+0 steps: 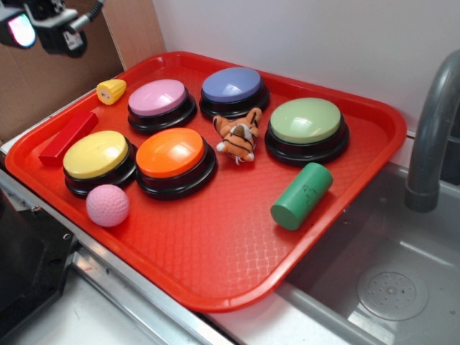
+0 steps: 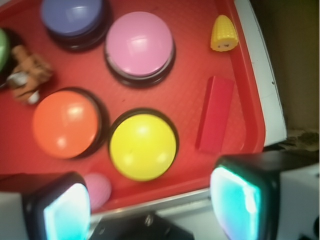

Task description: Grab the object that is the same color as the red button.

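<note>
The long slim red block (image 1: 68,138) lies flat on the left edge of the red tray (image 1: 215,266), beside the yellow dome button (image 1: 95,154). In the wrist view the red block (image 2: 216,114) lies right of the yellow button (image 2: 143,146). The orange-red button (image 1: 170,152) stands next to the yellow one. My gripper (image 1: 42,32) hangs high at the top left, above and behind the block, apart from it. In the wrist view the gripper (image 2: 150,205) is open and empty, with its glowing pads (image 2: 235,202) wide apart.
On the tray are also pink (image 1: 158,98), blue (image 1: 231,85) and green (image 1: 305,120) buttons, a yellow corn toy (image 1: 111,90), a tiger plush (image 1: 238,135), a pink ball (image 1: 108,205) and a green cylinder (image 1: 302,195). A sink with a grey faucet (image 1: 431,136) lies to the right.
</note>
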### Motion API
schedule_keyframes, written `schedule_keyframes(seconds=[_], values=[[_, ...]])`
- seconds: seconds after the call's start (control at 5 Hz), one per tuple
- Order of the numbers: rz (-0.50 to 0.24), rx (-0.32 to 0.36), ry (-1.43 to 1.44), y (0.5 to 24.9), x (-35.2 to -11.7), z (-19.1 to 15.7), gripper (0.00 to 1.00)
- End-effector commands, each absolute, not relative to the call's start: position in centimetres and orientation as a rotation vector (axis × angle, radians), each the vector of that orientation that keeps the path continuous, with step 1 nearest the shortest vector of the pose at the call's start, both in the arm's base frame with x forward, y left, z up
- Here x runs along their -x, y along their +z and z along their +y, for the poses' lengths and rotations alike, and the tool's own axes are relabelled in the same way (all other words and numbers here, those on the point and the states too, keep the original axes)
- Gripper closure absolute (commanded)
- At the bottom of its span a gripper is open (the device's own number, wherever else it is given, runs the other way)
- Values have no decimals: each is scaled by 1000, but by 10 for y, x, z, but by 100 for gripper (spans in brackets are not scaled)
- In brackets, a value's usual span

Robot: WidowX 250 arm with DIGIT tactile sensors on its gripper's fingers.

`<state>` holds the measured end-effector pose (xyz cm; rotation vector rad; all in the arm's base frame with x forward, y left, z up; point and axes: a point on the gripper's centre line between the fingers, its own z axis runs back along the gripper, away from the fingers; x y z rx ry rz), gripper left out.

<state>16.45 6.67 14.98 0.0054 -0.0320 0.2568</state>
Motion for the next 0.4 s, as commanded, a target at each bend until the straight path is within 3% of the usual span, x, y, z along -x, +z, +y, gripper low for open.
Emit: schedule_keyframes(seconds=[0.0, 0.2], values=[[-112, -31, 390, 105, -168, 115, 0], [-91, -79, 473, 84, -167, 132, 0]])
